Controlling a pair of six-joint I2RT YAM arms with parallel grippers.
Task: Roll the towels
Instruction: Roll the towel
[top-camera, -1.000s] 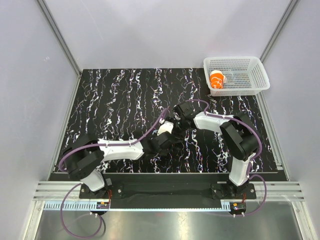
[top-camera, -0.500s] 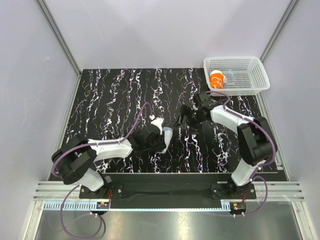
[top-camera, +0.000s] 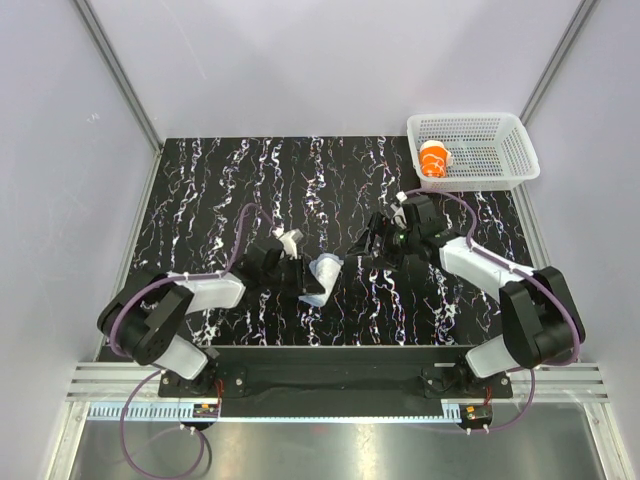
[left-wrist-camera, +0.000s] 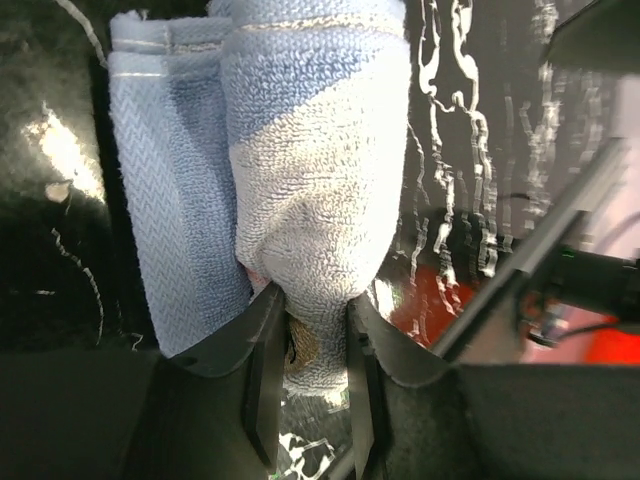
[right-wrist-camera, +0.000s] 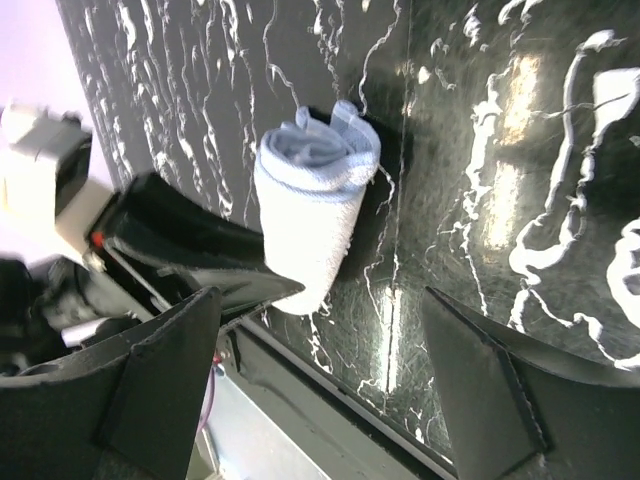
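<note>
Left gripper (left-wrist-camera: 312, 297): clamped, folks, both fingers nipping the terry right at one end of the blue-grey towel (top-camera: 323, 279).
Blue-grey towel: rolled up and sitting about mid-width in the near half of the table (top-camera: 220, 190). Its free end points away toward the far side. A looser hemmed layer lies alongside the tight core. Resting on the surface or just lifted? Cannot tell.
Right gripper (right-wrist-camera: 320, 300): fingers spread wide with nothing between them, just beyond the roll's free end and apart from it.
Orange towel (top-camera: 434, 160): rolled, tucked against the left wall of the white mesh basket (top-camera: 465, 118).
Basket: up in the far right corner, hard by the table's right edge and well apart from the blue-grey roll.
Open room: black marbled surface runs wide to the left of the roll and back toward the far wall.
Edges: the near edge lies close behind the left arm's elbow. Pale walls close off the left, far and right sides.
</note>
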